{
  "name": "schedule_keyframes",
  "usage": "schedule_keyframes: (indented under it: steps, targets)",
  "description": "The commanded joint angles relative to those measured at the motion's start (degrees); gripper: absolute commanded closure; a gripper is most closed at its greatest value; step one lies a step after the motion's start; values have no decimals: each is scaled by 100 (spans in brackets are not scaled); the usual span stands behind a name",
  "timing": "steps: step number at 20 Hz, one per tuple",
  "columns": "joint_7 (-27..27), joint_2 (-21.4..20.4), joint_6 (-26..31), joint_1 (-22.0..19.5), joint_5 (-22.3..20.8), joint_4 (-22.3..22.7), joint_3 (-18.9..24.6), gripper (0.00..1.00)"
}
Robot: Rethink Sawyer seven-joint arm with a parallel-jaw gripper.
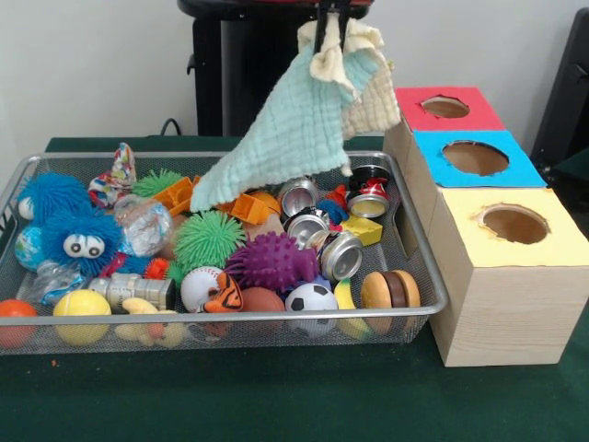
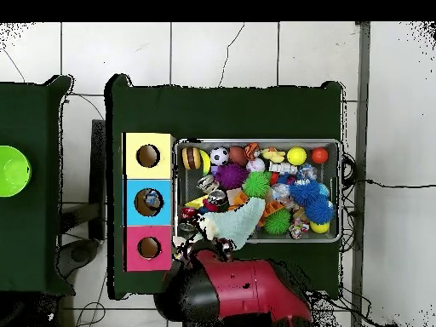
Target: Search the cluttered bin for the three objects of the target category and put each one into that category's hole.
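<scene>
My gripper is at the top of the front view, shut on a cloth, mint-green on one side and cream on the other. The cloth hangs over the far right part of the wire mesh bin. In the overhead view the cloth covers the bin's edge near my red arm. A crumpled clear plastic bottle lies at the bin's left among the toys. Another clear one may lie at the front left. The blue-surround hole is to the right of the bin. From above, something pale shows inside it.
The bin holds blue fuzzy toys, green and purple spiky balls, silver cans, small balls and a toy burger. The red-surround hole and the yellow-surround hole flank the blue one. A green bowl sits on a side table.
</scene>
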Motion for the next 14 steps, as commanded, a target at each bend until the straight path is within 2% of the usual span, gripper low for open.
schedule_keyframes:
  steps: [1,6,7,11,14]
  targets:
    - [489,449,-443,-187,184,71,369,100]
    - [-1,711,-453,-330,-427,-357,283,100]
    - [-37,749,-350,-289,-604,-470,186,0]
    - [75,784,-624,-334,-712,-449,138,0]
    - [46,697,-509,-439,-645,-474,279,0]
